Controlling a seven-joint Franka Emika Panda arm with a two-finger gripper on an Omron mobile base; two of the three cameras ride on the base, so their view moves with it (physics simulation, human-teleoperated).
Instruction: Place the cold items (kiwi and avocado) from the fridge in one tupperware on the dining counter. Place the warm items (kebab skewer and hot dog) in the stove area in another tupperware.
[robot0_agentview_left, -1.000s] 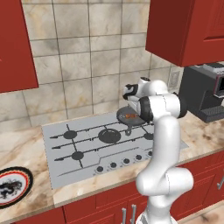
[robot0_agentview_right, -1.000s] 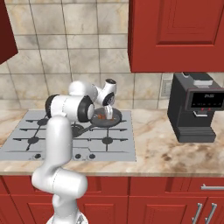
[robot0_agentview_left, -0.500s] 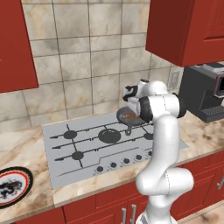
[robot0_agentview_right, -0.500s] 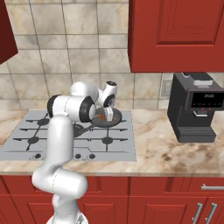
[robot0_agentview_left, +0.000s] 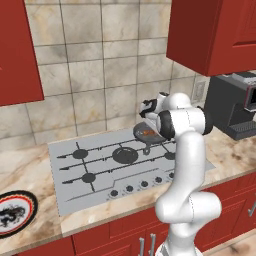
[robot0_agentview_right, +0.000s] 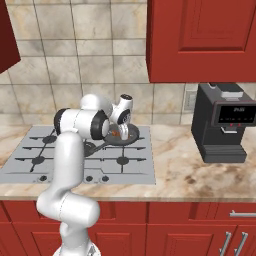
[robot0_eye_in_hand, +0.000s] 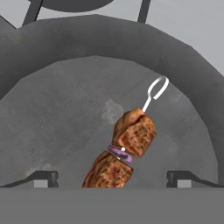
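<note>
Kebab skewer (robot0_eye_in_hand: 124, 151) lies in our pan (robot0_eye_in_hand: 65, 113) on the stove (robot0_agentview_left: 95, 172) | gripper (robot0_eye_in_hand: 111, 178) fingers released, straddling it | coffee machine (robot0_agentview_right: 222, 122) well apart

Even, flat, rendered light washes both base views, bright and without glare, every edge crisp right out to the corners with no lens bending. The beige tiled wall (robot0_agentview_left: 100, 75) looks evenly lit; the red upper cabinet (robot0_agentview_right: 200, 40) casts a soft shade at six o'clock beneath it. In the hand view the dark grey round frying pan (robot0_eye_in_hand: 65, 118) looks matte, slightly coarse in texture, with a faint pale sheen near centre.
</note>
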